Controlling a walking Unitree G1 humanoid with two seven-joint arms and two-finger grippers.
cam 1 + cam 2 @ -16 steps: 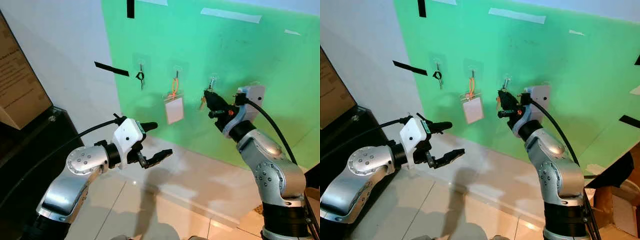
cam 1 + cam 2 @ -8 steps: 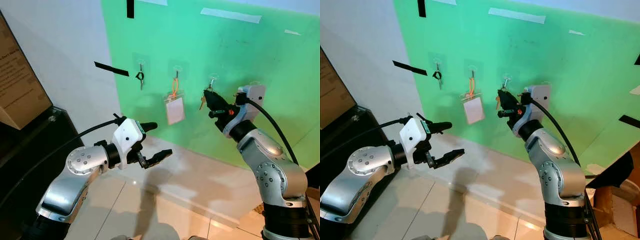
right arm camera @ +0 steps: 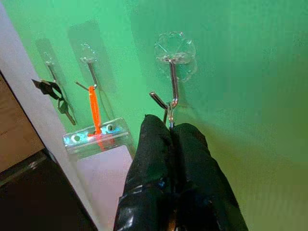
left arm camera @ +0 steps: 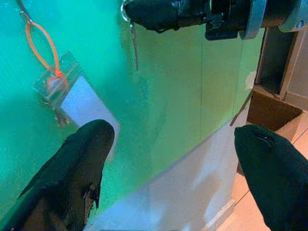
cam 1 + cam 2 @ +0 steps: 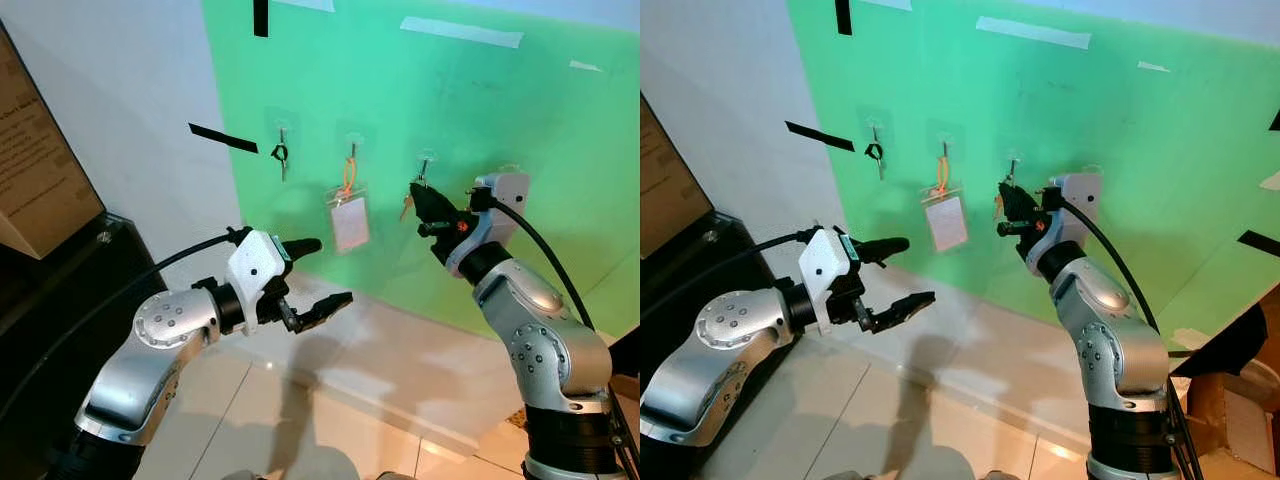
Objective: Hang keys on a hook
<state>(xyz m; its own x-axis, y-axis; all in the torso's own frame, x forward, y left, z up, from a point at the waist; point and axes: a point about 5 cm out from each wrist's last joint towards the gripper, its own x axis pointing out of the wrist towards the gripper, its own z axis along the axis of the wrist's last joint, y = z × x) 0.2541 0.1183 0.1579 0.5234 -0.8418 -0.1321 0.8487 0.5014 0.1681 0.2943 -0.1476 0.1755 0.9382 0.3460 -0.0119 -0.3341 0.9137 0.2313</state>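
Clear badge holder (image 5: 349, 222) on orange loop, black tape strip (image 5: 222, 138), green wall sheet (image 5: 500, 110)

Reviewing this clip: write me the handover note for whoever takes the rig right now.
Right tool: shut on the key ring, held up at the third hook on the green wall; the ring looks to be at the hook's curve, and a key dangles below.
Left tool: open, idle, held out low before the wall.
First hook carries a black item, second hook a badge on an orange loop.
Done: keys brought to the hook.
Left: confirm the ring sits on the hook, open, back off.
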